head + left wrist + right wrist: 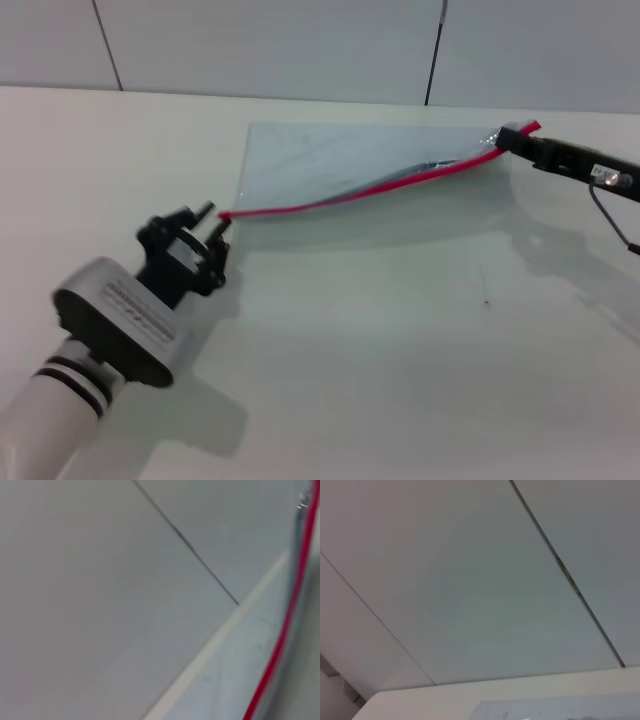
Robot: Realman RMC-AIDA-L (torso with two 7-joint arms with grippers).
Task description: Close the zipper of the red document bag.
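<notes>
While you look down from the head view, the red document bag lies tilted, its zipper edge raised, near the table's far edge, a translucent blue-grey pouch; you cannot tell what it holds. Its zipper, a thin red strip, sags between both ends. Your left gripper reaches forward, fingers pinching the zipper's left end. Your right gripper stretches in from the table's right edge, clamped on the right end.

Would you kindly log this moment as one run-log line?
left gripper: at zipper end | right gripper: at other end | red document bag: on table
</notes>
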